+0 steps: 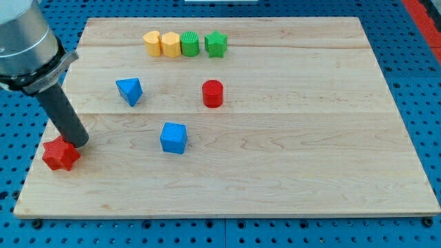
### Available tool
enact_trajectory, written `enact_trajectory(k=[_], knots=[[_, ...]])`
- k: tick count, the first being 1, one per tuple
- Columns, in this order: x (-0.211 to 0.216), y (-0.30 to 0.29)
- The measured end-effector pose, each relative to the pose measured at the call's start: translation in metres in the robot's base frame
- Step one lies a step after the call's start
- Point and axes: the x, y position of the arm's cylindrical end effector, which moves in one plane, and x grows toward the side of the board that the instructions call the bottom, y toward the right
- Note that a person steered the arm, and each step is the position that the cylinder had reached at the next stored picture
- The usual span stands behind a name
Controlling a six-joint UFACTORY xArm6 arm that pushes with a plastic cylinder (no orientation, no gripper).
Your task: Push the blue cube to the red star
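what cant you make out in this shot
- My tip: its end meets the red star; touching or just behind it, cannot tell.
- Arm: cut off by the view's top-left edge.
- Yellow blocks: pressed together, too small to tell their shapes.
- Blue cube: far faces hidden.

A robotics laboratory bench is showing here. A pale wooden board is lying on a blue perforated mounting surface with regularly spaced holes, as on test rigs. A grey industrial arm is reaching in from the view's top left, and small coloured test blocks are sitting on the board.
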Motion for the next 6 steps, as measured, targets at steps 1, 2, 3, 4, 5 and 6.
enact_trajectory(k=[1, 2, 3, 4, 5, 6], knots=[[0.017, 0.041], [0.049, 0.105], [0.031, 0.196], [0.003, 0.229], [-0.011, 0.214], [-0.010, 0.163]])
